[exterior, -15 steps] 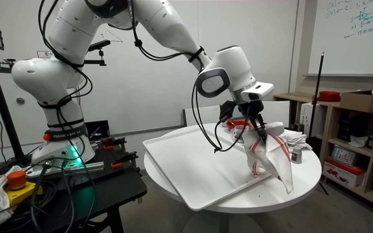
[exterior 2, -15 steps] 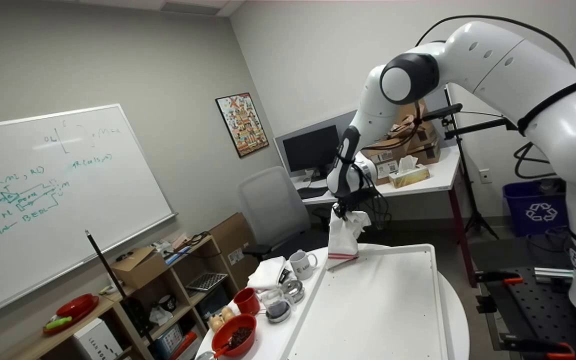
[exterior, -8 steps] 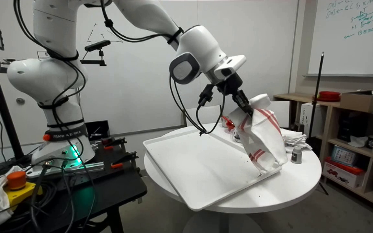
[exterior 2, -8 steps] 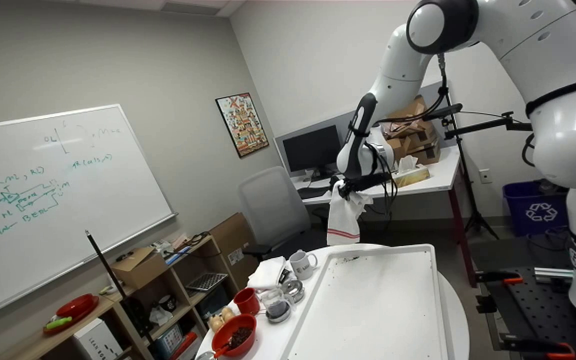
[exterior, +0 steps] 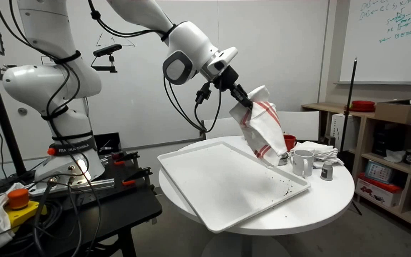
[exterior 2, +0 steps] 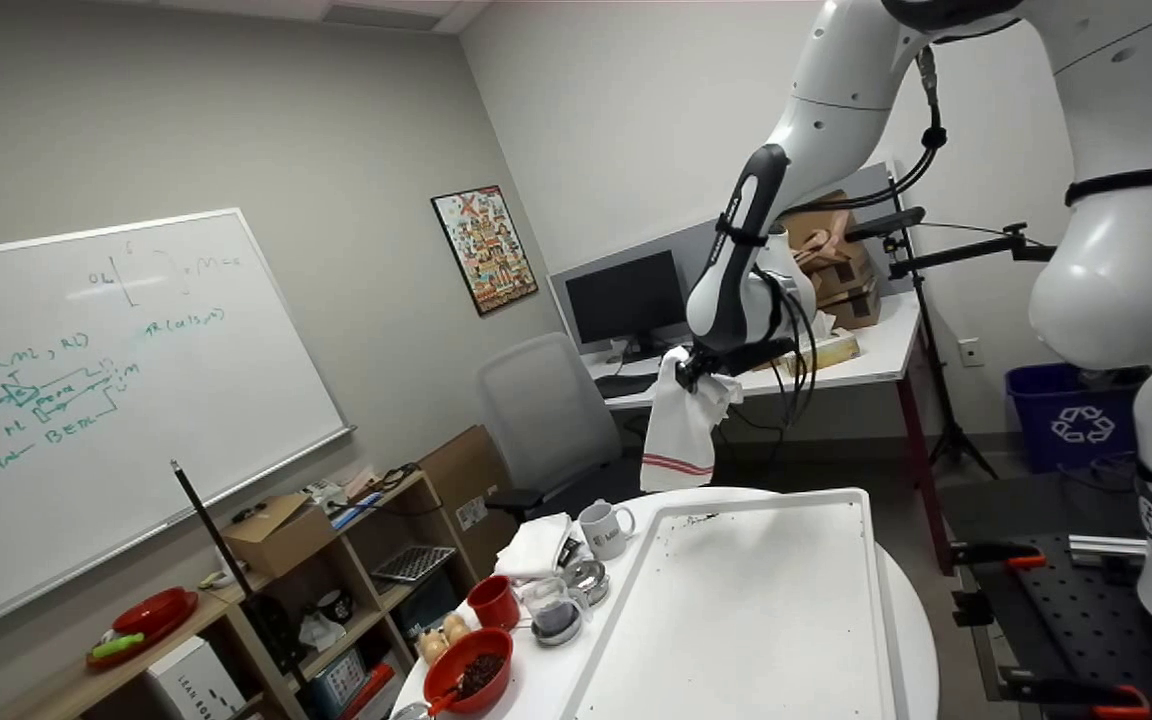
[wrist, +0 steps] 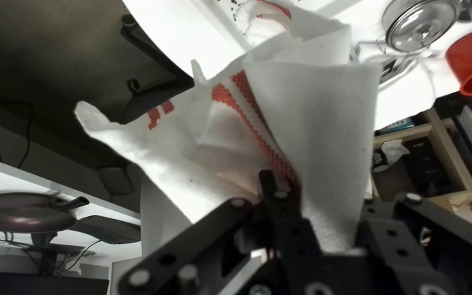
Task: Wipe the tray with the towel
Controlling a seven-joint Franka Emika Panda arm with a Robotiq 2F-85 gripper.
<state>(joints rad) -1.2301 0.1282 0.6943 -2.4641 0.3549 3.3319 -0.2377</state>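
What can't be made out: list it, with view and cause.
White rectangular tray: near end cut off by bottom edge in an exterior view.
Dark specks on it: too small to identify in both exterior views.
Red cylindrical cup: cut off by right edge, wrist view.

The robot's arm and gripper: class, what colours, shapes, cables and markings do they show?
The arm is mostly white, built of rounded segments, with a dark-rimmed cap at one joint. Black cables run along it, bound by black straps. A black collar above the base carries pale lettering, partly covered by a cable. The gripper is black, with small pale studs in the wrist view.
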